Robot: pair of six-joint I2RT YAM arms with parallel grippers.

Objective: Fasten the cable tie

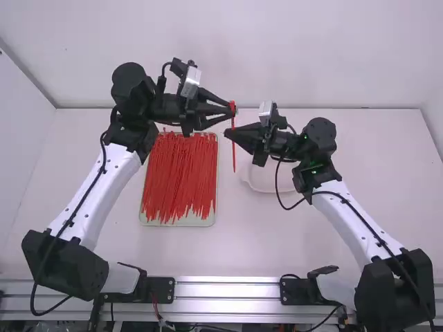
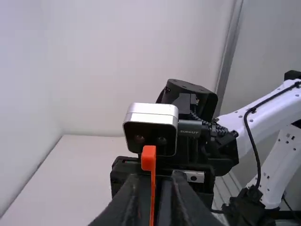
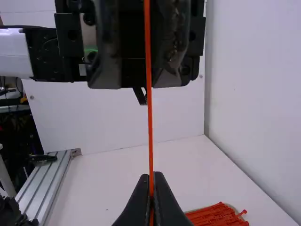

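A white table (image 1: 311, 228) stood within plain white walls (image 1: 311, 48), with an aluminium rail (image 1: 221, 287) along its near edge. On the table, near the left gripper (image 1: 228, 109), lay a tray (image 1: 147, 220) heaped with spare red ties (image 1: 180, 176). The cable tie (image 1: 234, 149) was a thin, straight red-orange strip with a squarish head, held upright above the table. The left gripper's jaws were slightly open around it just beneath the head. The right gripper (image 1: 228, 134), directly below the left one, pinched the strap tight lower down, and the tail hung free beneath it.
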